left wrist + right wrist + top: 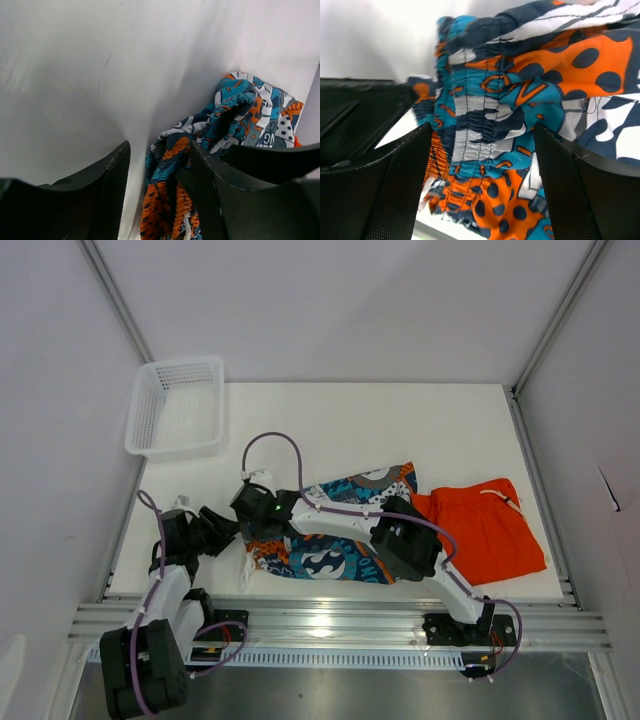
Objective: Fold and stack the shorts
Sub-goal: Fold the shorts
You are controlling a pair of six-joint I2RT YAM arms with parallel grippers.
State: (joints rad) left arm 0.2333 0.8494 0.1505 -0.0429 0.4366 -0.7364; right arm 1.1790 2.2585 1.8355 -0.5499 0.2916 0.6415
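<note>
The left gripper (157, 147) is hovering low over the white table (400, 420) with its jaws standing partly open and nothing clamped between them. The bunched elastic waistband of the patterned shorts (340, 560) is poking into the gap and pressing against the inner face of one of its fingers (210, 200), while bare table is showing between the cloth and the other finger. The right gripper (482, 127) is reaching in from the opposite side, its jaws spread wide and gripping nothing. The same gathered waistband is filling the space straight ahead of its fingertips (whether the pads are actually touching the cloth cannot be told). The two grippers are sitting just beside each other at that waistband end, and the rest of the patterned shorts is lying flat under and behind the right arm. The orange shorts (480, 530) are lying well behind the right gripper, next to the far end of the patterned pair. A white mesh basket (150, 400) is resting well ahead of the left gripper, off to one side.
</note>
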